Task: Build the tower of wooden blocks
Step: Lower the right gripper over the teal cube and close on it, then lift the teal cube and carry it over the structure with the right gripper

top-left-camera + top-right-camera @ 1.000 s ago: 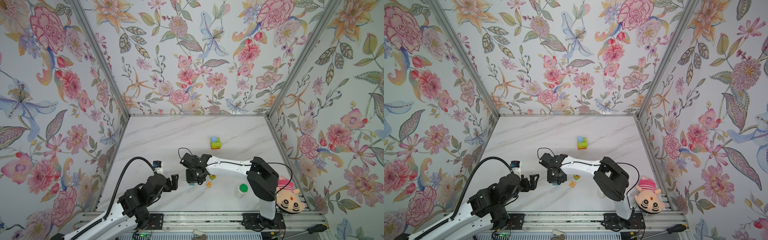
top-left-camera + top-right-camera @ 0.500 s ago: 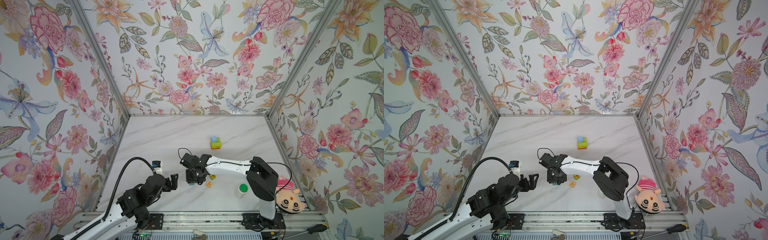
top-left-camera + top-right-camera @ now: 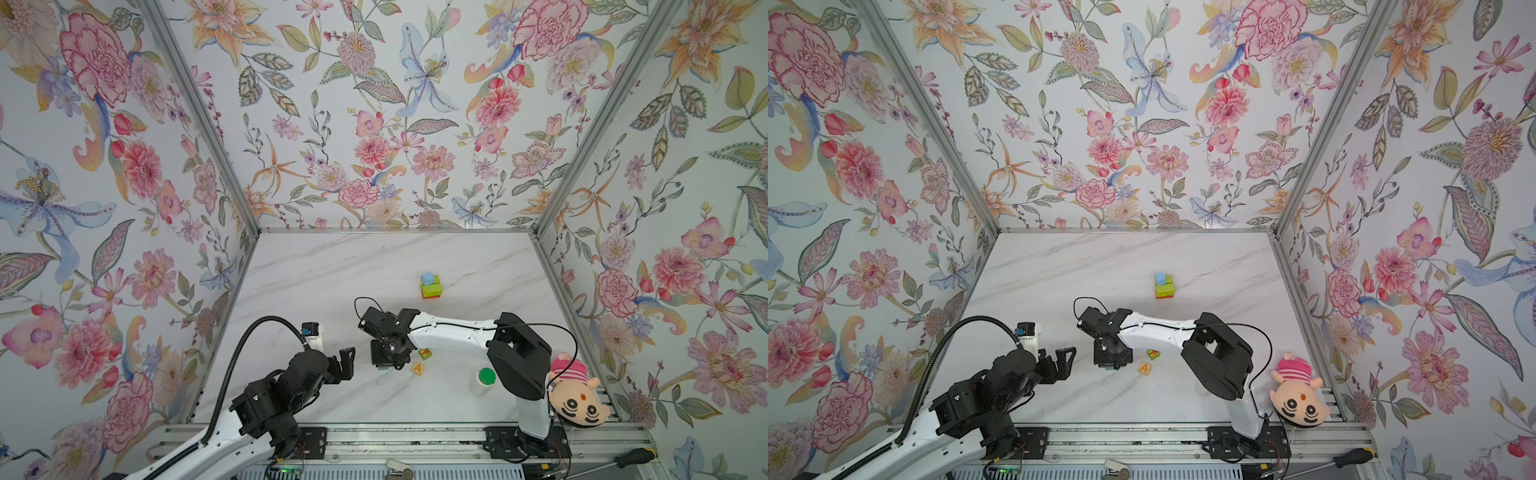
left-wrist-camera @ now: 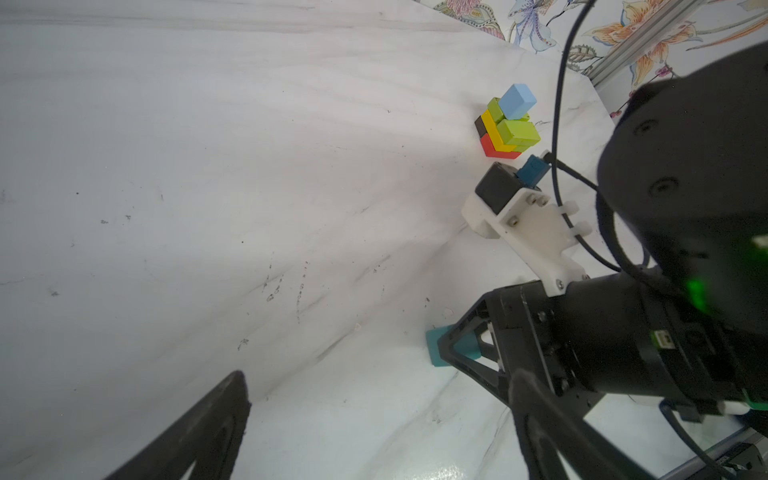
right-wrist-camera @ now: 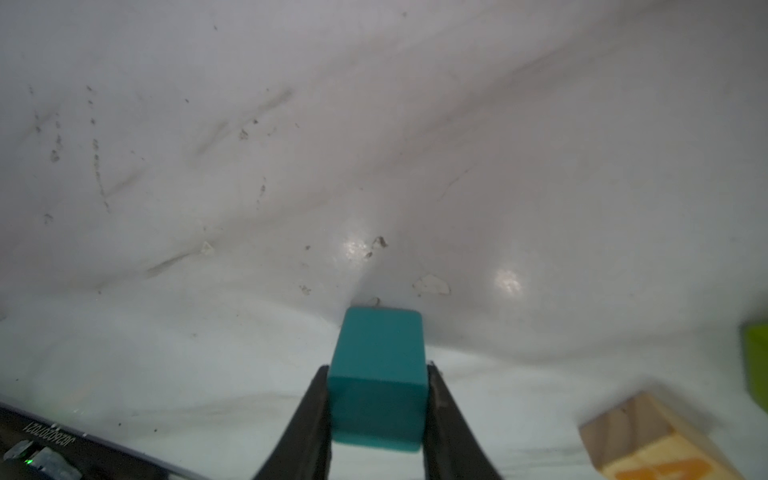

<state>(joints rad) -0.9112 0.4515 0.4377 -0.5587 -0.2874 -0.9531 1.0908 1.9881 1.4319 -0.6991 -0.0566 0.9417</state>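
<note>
While clamping teal cube (image 5: 377, 353) in right gripper (image 5: 378, 376) by tips only, could twist it loose or clip tower (image 3: 431, 286) at placement; left gripper (image 3: 348, 365) agape

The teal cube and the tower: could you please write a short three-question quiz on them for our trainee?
1. True or false: the right gripper is shut on the teal cube.
2. What sits on top of the tower? A) a purple ball B) the light-blue cube C) a pink cube
3. Fill in: the left gripper is ____ and holds nothing.

Key: 1 true; 2 B; 3 open.
</note>
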